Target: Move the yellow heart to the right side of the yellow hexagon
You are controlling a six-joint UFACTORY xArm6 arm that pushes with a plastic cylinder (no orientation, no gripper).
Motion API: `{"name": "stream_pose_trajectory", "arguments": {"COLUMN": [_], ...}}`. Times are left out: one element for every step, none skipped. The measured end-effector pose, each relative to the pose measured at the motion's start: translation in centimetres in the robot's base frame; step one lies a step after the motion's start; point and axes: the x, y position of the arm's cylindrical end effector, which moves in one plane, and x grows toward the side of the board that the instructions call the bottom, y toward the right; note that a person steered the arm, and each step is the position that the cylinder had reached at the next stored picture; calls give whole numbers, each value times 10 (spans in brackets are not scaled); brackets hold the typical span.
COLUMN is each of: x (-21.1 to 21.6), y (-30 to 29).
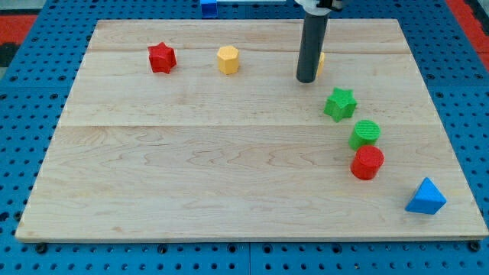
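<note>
The yellow hexagon (228, 59) sits near the view's top, left of centre, on the wooden board (191, 168). The yellow heart (321, 61) is almost wholly hidden behind my rod; only a thin yellow sliver shows at the rod's right edge. My tip (306, 79) rests on the board just left of and in front of that sliver, well to the right of the hexagon.
A red star (161, 57) lies left of the hexagon. A green star (340, 104), a green cylinder (365, 134) and a red cylinder (367, 162) line up at the right. A blue triangle (425, 197) sits at the bottom right. A blue block (208, 8) lies beyond the top edge.
</note>
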Motion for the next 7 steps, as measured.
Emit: {"name": "stream_pose_trajectory", "arguments": {"x": [-2,-32,-42,-39,-23,-23,-33], "y": [62,57,32,9,12,9,-1]}}
